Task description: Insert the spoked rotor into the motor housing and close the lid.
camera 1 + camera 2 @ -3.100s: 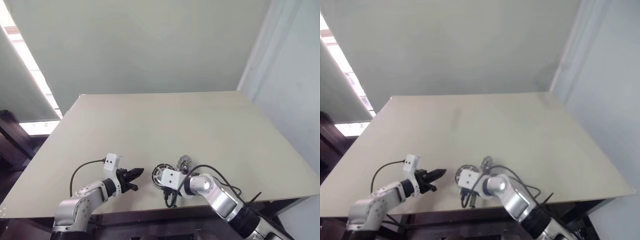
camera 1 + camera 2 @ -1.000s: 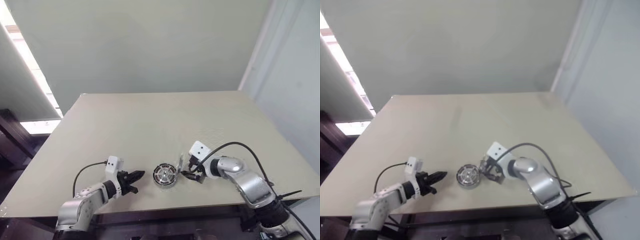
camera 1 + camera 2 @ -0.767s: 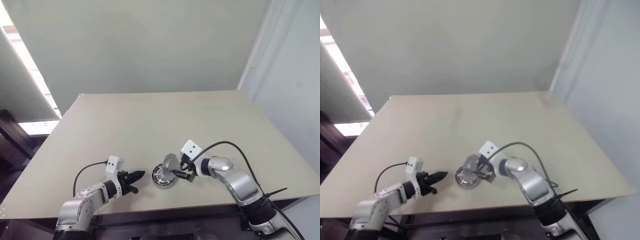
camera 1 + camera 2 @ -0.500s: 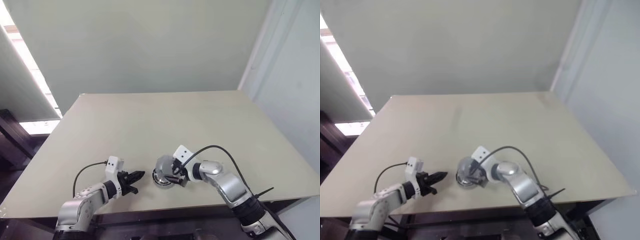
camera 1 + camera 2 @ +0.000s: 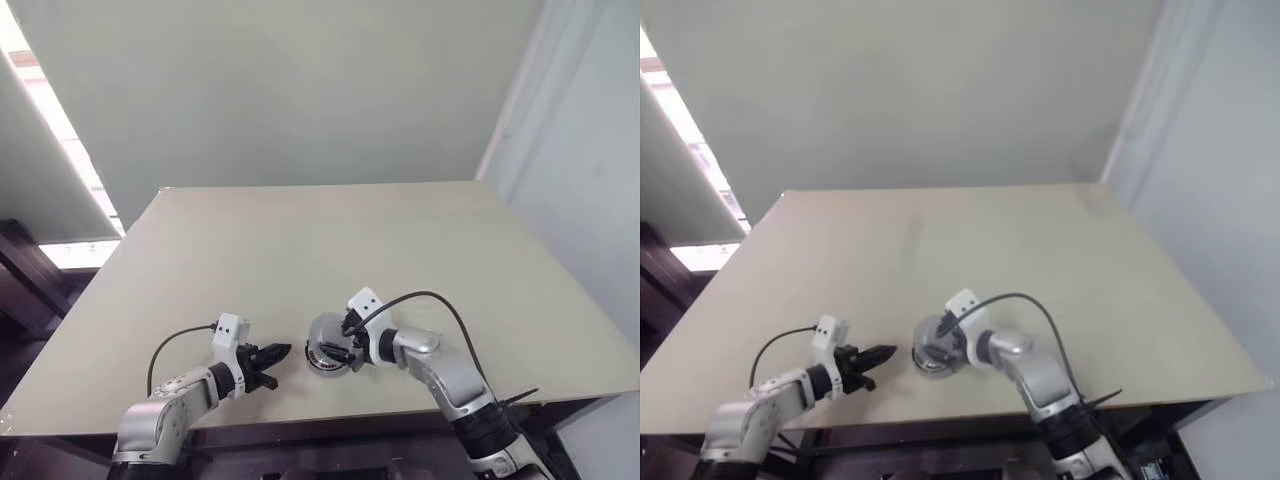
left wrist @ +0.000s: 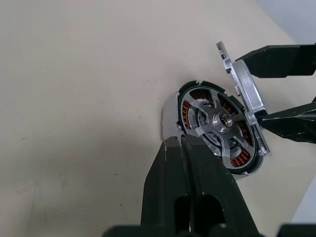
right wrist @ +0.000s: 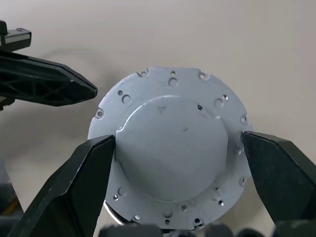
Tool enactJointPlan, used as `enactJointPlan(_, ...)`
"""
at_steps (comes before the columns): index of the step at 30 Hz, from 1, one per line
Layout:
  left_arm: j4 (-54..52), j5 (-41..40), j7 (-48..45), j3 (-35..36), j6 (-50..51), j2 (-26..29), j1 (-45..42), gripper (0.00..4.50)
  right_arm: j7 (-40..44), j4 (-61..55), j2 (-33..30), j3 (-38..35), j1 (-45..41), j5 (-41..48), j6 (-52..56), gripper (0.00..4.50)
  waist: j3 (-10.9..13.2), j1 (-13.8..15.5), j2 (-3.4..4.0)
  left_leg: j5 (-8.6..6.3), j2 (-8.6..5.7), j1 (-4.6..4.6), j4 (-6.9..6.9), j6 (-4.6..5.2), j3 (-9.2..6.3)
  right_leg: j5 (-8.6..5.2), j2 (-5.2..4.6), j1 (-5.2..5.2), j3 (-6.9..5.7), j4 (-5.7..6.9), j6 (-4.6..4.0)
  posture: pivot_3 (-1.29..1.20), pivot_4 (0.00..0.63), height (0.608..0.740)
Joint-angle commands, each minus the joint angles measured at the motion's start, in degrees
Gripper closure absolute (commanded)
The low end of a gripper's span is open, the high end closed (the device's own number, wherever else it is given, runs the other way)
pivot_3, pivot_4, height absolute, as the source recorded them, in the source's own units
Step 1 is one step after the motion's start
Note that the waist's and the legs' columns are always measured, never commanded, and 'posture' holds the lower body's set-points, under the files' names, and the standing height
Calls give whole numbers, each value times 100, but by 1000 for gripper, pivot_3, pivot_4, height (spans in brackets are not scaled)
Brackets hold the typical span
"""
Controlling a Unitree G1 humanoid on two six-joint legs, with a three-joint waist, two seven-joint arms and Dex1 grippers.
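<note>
Left wrist view: lid (image 6: 245, 97) stands tilted on edge over motor housing (image 6: 217, 129).

The motor housing (image 6: 217, 129) rests on the beige bench (image 6: 74, 89), with the spoked rotor (image 6: 219, 121) seated inside it over the copper-brown windings. The lid (image 6: 245, 101) stands tilted on edge against the housing's far rim (not yet laid flat), clamped between the right gripper (image 6: 269, 91) fingers. The left gripper (image 6: 182, 145) fingers are pressed together, tips just beside the housing's near rim.
</note>
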Motion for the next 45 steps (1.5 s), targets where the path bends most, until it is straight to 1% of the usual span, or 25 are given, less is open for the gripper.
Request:
enactJointPlan(1,-220,-1,-15,11,-55,28,-82,4500,-86,-170,47,-22,35,75,-40,44,0,0,0,0,0,0,0,0,0,0,0,0,0,0,0,0,0,740)
enactJointPlan(2,-213,2,-18,8,-56,34,-90,4500,-103,-154,58,-18,45,79,-50,44,0,0,1,0,0,0,0,0,0,-1,0,0,0,0,-1,0,0,740)
enactJointPlan(3,-207,5,-20,7,-58,37,-96,4500,-116,-138,64,-8,55,77,-69,207,0,0,1,0,0,0,0,0,0,-1,0,0,0,0,-1,0,0,740)
enactJointPlan(5,-197,14,-29,3,-63,48,-108,4500,-164,-95,52,52,66,10,-163,651,0,-1,1,0,0,1,1,0,1,-1,0,1,0,0,-2,0,0,740)
enactJointPlan(7,-188,19,-37,3,-68,54,-115,4500,-177,-60,47,89,64,-8,-206,1272,0,-1,1,0,0,2,1,0,0,-1,0,1,0,1,-2,0,0,740)
enactJointPlan(11,-183,28,-52,5,-74,60,-118,4500,-163,-16,20,195,39,-32,-282,1293,0,-1,0,0,0,1,1,0,1,-1,0,1,0,0,-2,0,0,740)
enactJointPlan(18,-167,44,-69,2,-79,66,-125,4500,8,-36,-148,516,-98,-135,-85,1293,0,-16,1,0,0,2,1,0,1,-1,0,2,0,0,-2,0,0,740)
enactJointPlan(23,-156,53,-76,-5,-85,58,-127,4500,190,4,-447,953,-420,-343,421,1293,-1,-16,1,0,0,4,1,0,1,-1,0,2,0,0,-2,0,0,740)
enactJointPlan(34,-149,62,-75,-9,-133,16,-97,4500,124,213,-470,1388,-962,-597,1488,1293,-3,-13,2,0,-1,4,1,0,-2,0,-1,3,-2,0,0,0,0,740)
enactJointPlan(45,-165,72,-67,-44,-171,-35,-29,4500,243,113,-696,1857,-1129,-633,2019,1293,-11,-13,11,0,-4,6,0,0,-3,1,-3,6,-2,-1,1,0,0,740)
